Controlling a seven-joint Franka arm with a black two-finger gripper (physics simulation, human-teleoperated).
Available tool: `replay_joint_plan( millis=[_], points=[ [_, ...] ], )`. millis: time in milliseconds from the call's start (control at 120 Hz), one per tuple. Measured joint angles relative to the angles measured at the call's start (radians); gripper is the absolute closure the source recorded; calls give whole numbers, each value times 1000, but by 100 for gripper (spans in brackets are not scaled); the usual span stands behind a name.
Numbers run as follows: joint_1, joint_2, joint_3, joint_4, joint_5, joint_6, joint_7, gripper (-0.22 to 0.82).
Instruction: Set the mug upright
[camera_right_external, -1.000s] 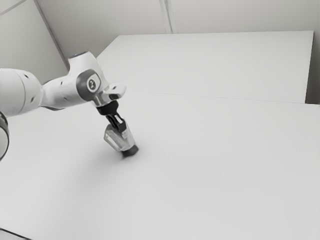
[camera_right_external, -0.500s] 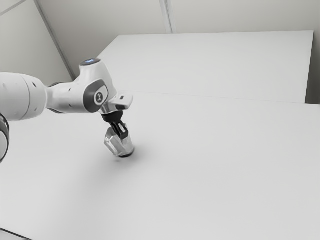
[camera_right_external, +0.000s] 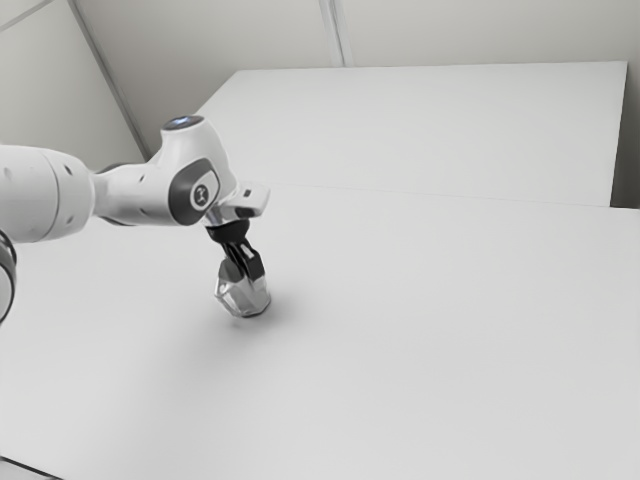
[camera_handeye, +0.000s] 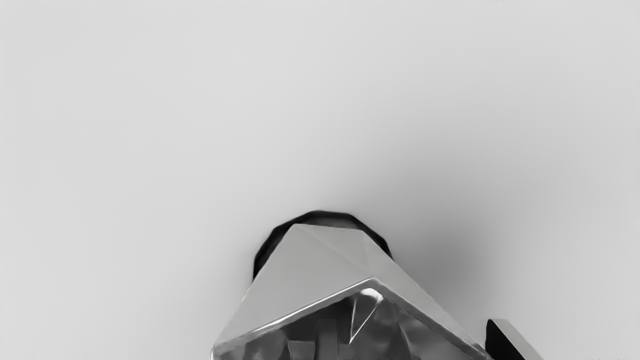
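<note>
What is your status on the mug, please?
Gripper open. Faceted mug upright, base on table. One finger just outside its rim; clearance looks tight.

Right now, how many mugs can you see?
1. The mug is on the white table, right at the gripper, on the exterior view's left side. Another could be hidden behind the arm, but I can't tell.

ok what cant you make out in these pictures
Part of the rim of the mug, wrist view: cut off by the bottom edge.
The mug's underside, both views: hidden by the mug itself.
The base of the arm, exterior view: cut off by the left edge.
</note>
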Motion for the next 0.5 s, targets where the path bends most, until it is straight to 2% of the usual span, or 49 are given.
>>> replay_joint_plan(
  millis=[283,500],
  points=[
    [-1,-106,0,-4,5,-23,-9,13],
    [-1,-182,3,50,30,-100,-73,5]
  ],
)
